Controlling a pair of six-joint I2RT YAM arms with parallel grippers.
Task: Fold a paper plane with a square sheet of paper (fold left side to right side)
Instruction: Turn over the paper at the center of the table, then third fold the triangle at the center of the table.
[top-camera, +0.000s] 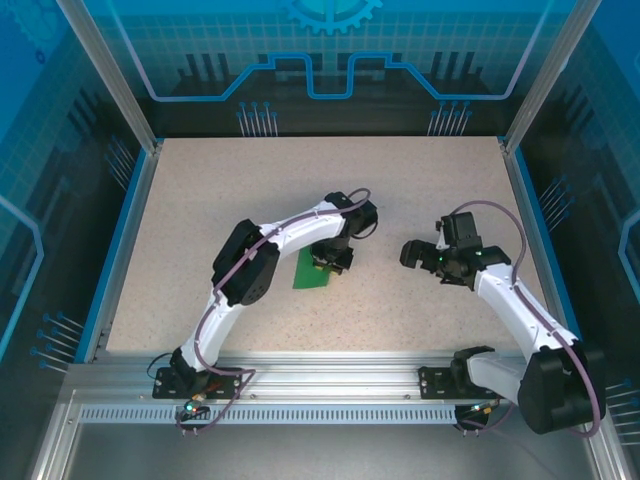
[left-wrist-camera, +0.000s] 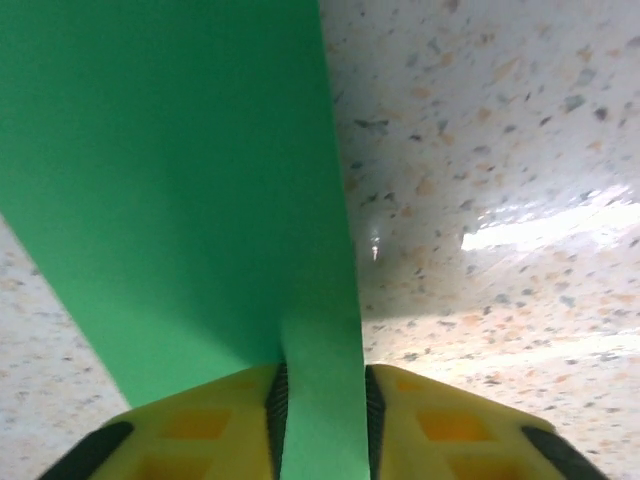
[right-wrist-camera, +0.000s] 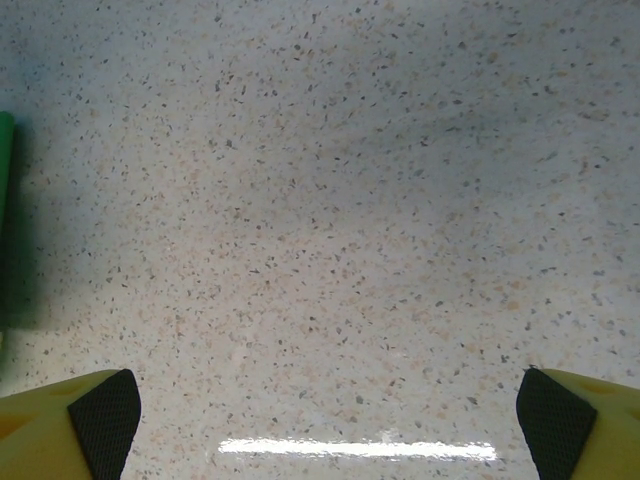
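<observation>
A speckled table (top-camera: 200, 200) sits inside blue walls (top-camera: 320, 60). The green paper (top-camera: 312, 272) lies near the middle of it. The left gripper (left-wrist-camera: 322, 400) is low over the paper, its fingers a little apart with paper between them. The right gripper (right-wrist-camera: 320, 415) is wide open over the table, near the paper.

Paper (top-camera: 309, 275) on table (top-camera: 200, 220), beneath left hand (top-camera: 331, 264)
</observation>
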